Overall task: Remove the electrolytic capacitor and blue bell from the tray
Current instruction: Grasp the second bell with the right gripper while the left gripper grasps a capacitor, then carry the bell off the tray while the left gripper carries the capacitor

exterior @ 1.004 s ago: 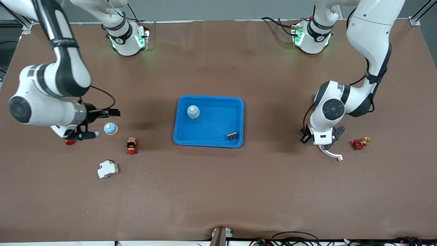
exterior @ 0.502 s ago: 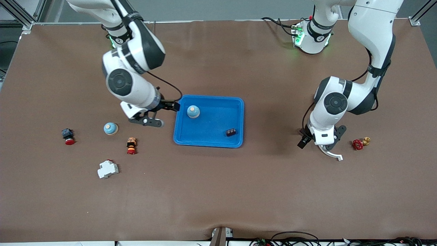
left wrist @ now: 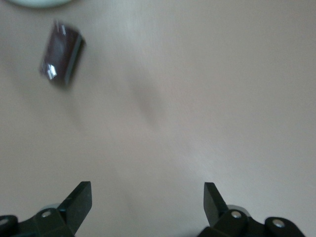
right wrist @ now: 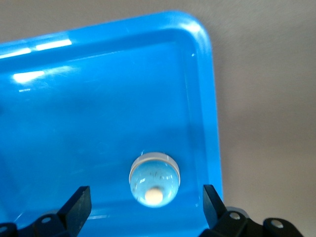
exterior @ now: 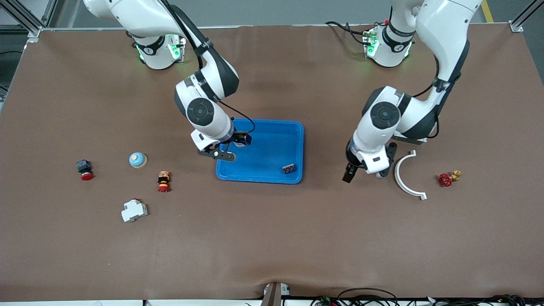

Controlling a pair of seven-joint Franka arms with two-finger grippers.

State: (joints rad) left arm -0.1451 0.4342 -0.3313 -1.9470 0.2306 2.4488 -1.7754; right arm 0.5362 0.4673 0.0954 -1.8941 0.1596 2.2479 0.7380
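While the right gripper (right wrist: 143, 207) is held wide open and empty over the tray (exterior: 293, 127), the blue bell (right wrist: 153, 178) is seen directly beneath it, inside the rim. The left gripper (left wrist: 146, 202), open and empty, is held over the bare desk (exterior: 272, 238) beside the tray.

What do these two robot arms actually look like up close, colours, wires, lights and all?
Both are glossy white arms with dark grey bands at rounded joints. Round bases glow green, with black cables trailing from them. A thin black cable loops to each wrist. The right gripper and left gripper each have two black fingers, wedge-shaped with small silver screws.
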